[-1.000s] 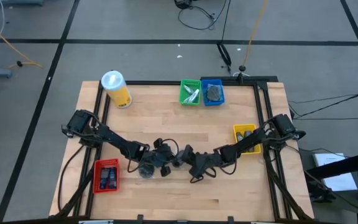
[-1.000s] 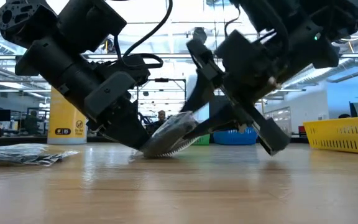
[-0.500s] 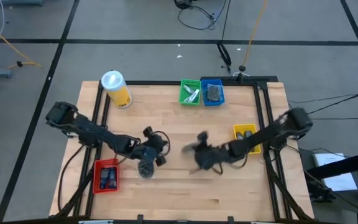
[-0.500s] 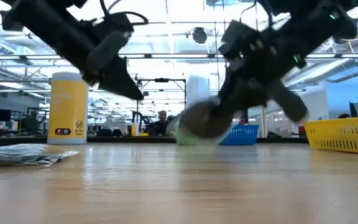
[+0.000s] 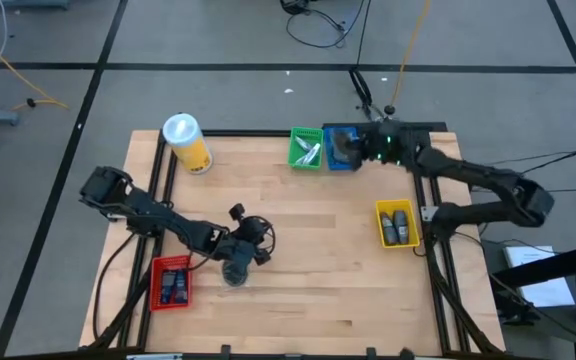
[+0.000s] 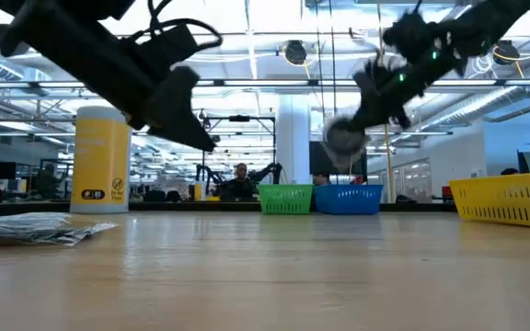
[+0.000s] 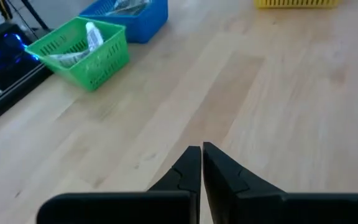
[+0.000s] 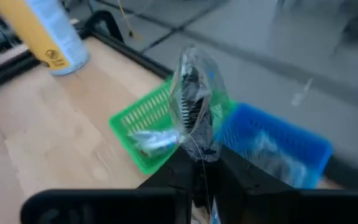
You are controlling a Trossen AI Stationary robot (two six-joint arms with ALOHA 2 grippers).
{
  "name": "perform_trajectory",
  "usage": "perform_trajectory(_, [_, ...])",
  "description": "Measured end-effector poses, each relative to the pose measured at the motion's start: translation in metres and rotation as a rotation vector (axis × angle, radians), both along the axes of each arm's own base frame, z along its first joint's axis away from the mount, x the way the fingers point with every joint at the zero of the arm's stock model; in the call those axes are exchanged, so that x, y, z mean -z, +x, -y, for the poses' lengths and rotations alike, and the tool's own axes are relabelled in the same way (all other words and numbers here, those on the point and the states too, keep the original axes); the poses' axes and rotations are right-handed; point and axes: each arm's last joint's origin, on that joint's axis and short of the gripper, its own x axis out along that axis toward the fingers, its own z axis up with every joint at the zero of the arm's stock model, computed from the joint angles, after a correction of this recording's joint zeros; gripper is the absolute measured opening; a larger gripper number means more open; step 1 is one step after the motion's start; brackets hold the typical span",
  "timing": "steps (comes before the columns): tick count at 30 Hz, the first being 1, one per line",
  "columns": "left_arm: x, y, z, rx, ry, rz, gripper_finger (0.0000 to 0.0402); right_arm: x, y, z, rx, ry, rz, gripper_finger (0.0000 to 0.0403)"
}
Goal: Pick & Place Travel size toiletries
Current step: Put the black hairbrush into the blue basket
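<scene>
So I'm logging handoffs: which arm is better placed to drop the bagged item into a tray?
The right. Its tool is shut on the bagged item, above the blue tray. The left tool is shut, empty, far off.

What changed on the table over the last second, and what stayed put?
The right gripper lifted the clear-wrapped toiletry from the table's middle and swung it back over the blue tray. The left gripper, shut, drew back slightly. The yellow canister, the trays and the flat packet stayed.
</scene>
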Motion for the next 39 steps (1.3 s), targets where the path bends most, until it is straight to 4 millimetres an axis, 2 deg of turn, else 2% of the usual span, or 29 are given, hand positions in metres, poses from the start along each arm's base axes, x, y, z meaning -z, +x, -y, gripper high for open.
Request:
perform_trajectory(3, [0.002,0.000,-0.002,-0.007,0.002,-0.013,0.0019,0.019,-0.010,0.029,0.039,0.152,0.038,0.0028])
perform_trajectory(7, [0.001,0.000,-0.002,-0.008,0.000,-0.011,0.0019,0.038,-0.011,0.054,0.090,0.246,0.104,0.0047])
perform_trajectory(10, [0.001,0.000,-0.003,-0.009,-0.001,-0.011,0.0019,0.053,-0.006,0.062,0.064,0.321,0.139,0.0051])
perform_trajectory(17, [0.002,0.000,-0.002,-0.007,-0.004,-0.013,0.0019,0.073,-0.002,0.069,0.087,0.408,0.142,0.0054])
perform_trajectory(21, [0.002,-0.001,-0.001,0.000,-0.009,-0.014,0.0019,0.075,-0.003,0.067,0.071,0.406,0.109,0.0092])
perform_trajectory(27, [0.002,0.000,0.000,0.008,-0.016,-0.016,0.0019,0.074,-0.007,0.071,0.061,0.365,0.088,0.0193])
perform_trajectory(30, [0.002,0.000,0.000,0.012,-0.020,-0.018,0.0019,0.066,-0.013,0.069,0.063,0.346,0.088,0.0231])
perform_trajectory(34, [0.002,0.000,0.000,0.012,-0.021,-0.017,0.0019,0.049,-0.023,0.061,0.123,0.280,0.022,0.0245])
perform_trajectory(39, [0.001,0.000,0.000,0.012,-0.023,-0.011,0.0019,0.029,-0.030,0.044,0.179,0.146,-0.088,0.0222])
